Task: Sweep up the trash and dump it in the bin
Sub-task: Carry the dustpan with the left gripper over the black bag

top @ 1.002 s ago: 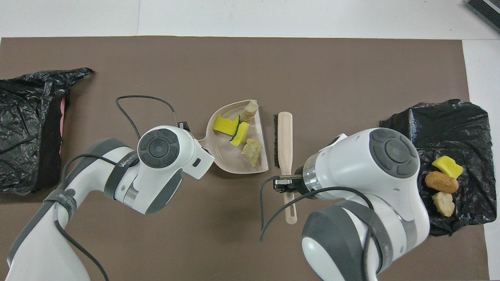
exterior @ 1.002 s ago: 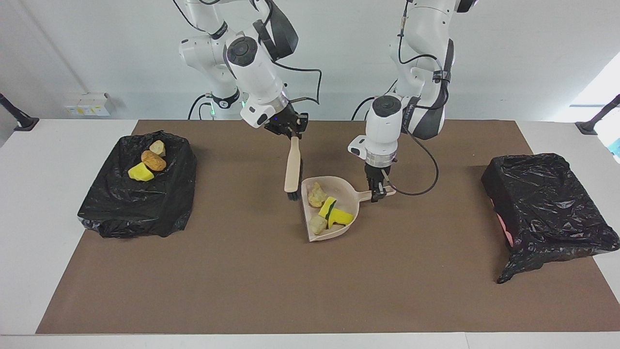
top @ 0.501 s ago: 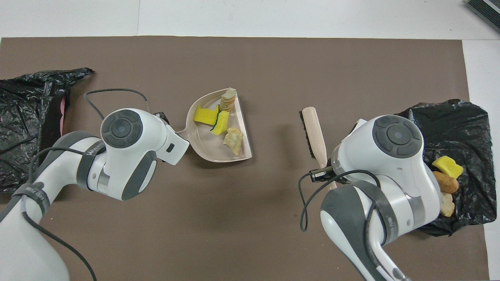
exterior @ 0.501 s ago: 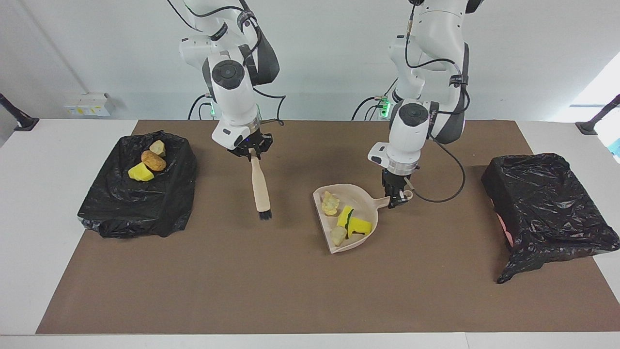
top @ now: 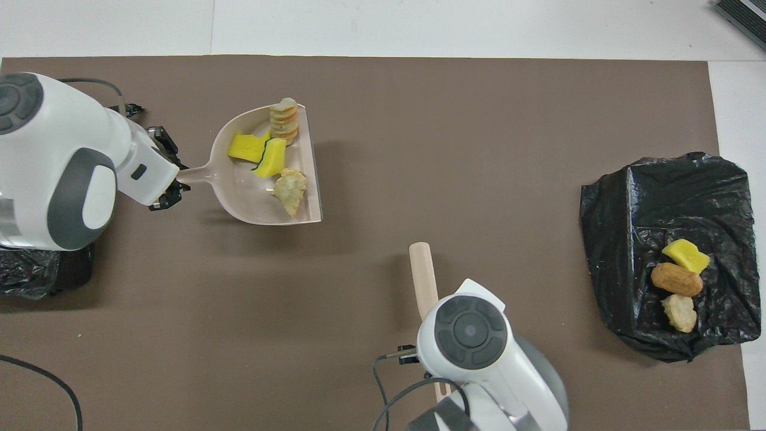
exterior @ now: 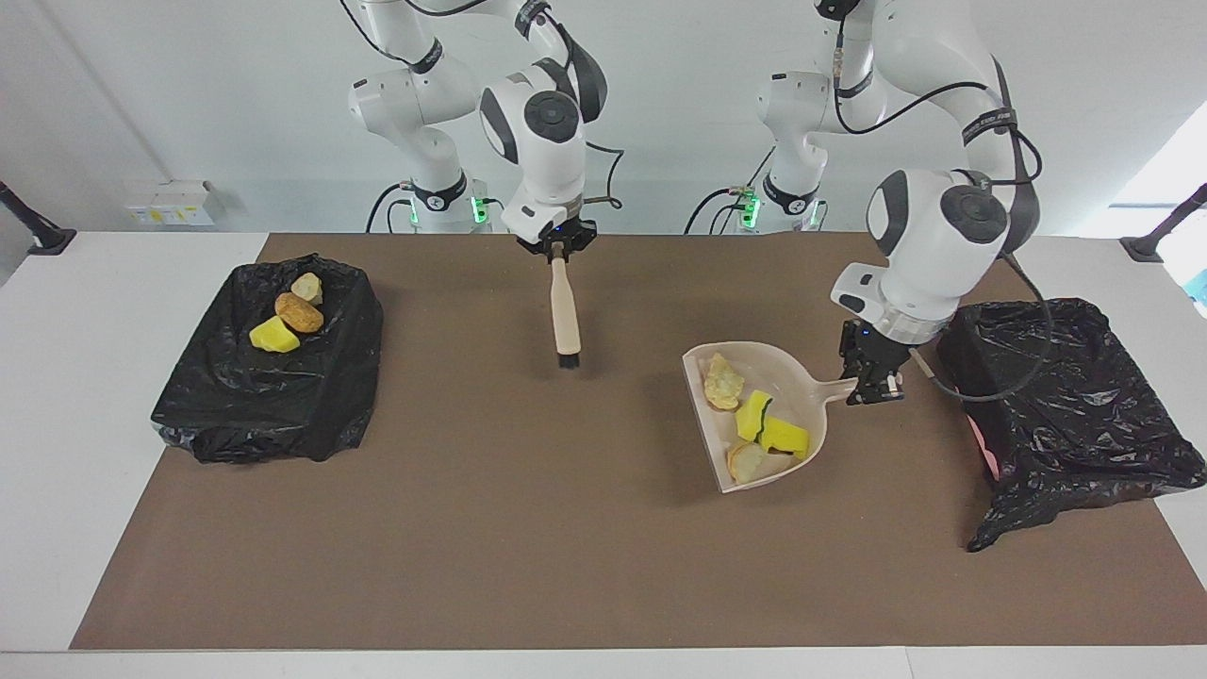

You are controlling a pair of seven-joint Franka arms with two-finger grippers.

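A beige dustpan [exterior: 797, 377] [top: 239, 191] is lifted a little above the brown mat. It carries trash [exterior: 759, 424] [top: 270, 160]: yellow sponge chunks, one with a green side, and cream crumbly ones. My left gripper [exterior: 872, 387] [top: 170, 187] is shut on the pan's handle, beside the black-bagged bin [exterior: 1066, 405] at the left arm's end. My right gripper [exterior: 558, 247] is shut on the handle of a beige brush [exterior: 566, 316] [top: 422, 275], which hangs bristles down over the mat. In the overhead view the right wrist hides that gripper.
A second black-bagged bin [exterior: 273, 377] [top: 664, 203] sits at the right arm's end, with a yellow, a golden-brown and a cream chunk [exterior: 288, 316] [top: 679, 280] on it. The brown mat [exterior: 528, 528] covers most of the white table.
My left arm has carried the loaded dustpan from the middle of the mat to beside the bin at its end. My right arm has swung the brush away from the pan and drawn it back.
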